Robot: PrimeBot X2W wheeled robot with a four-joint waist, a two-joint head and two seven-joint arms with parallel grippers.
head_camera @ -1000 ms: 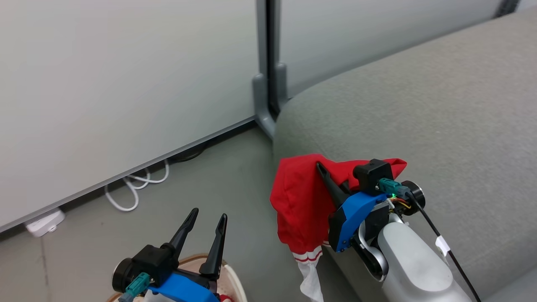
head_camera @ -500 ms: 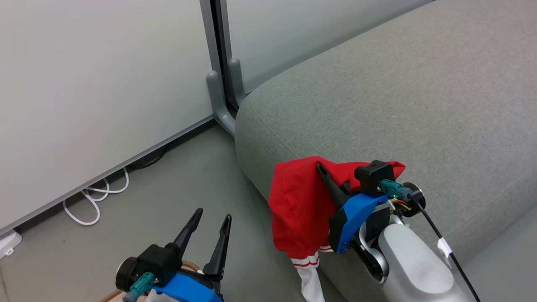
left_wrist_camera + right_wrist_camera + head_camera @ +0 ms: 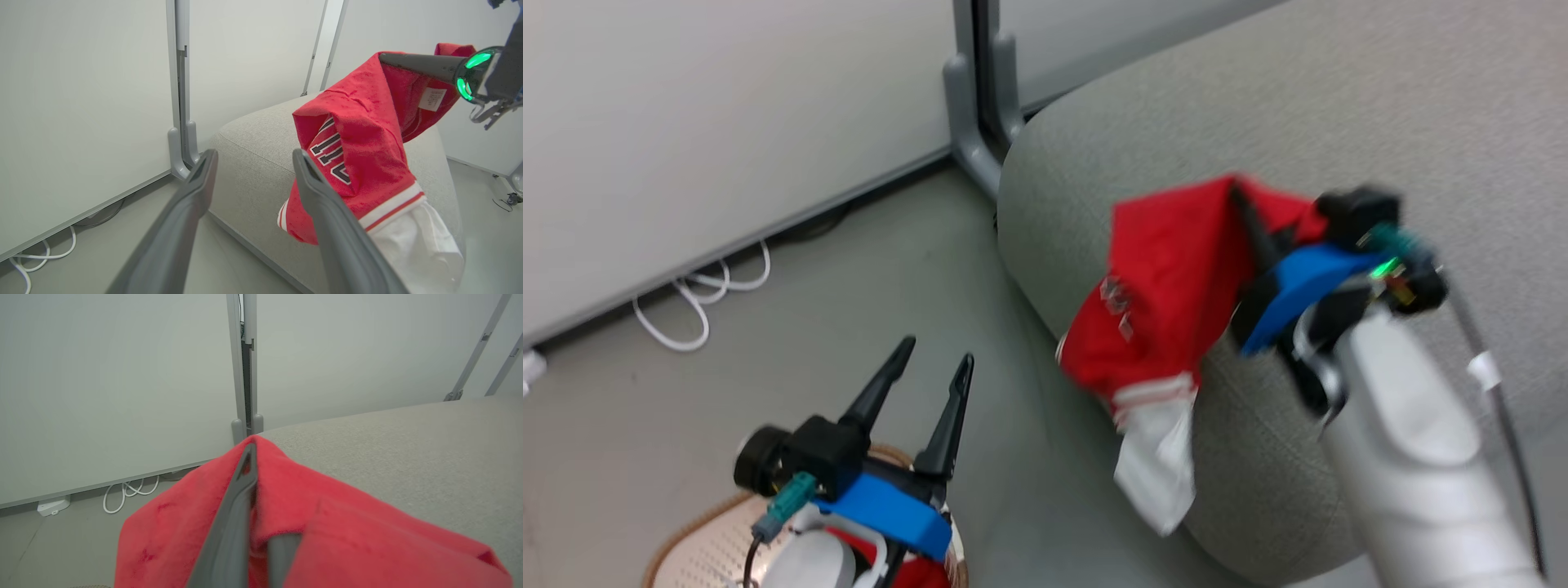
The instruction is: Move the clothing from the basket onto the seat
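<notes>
white cable (image 3: 719, 282) beside grey partition (image 3: 727, 106)

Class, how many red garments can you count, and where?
2. One garment hangs from the shut right gripper by the seat edge; a second garment shows in the basket below the left gripper. More may lie hidden there.

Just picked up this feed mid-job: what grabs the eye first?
A bright red garment with a white part hangs from the shut right gripper at the grey seat's rounded edge. At lower left, the left gripper hovers open above the basket.
</notes>
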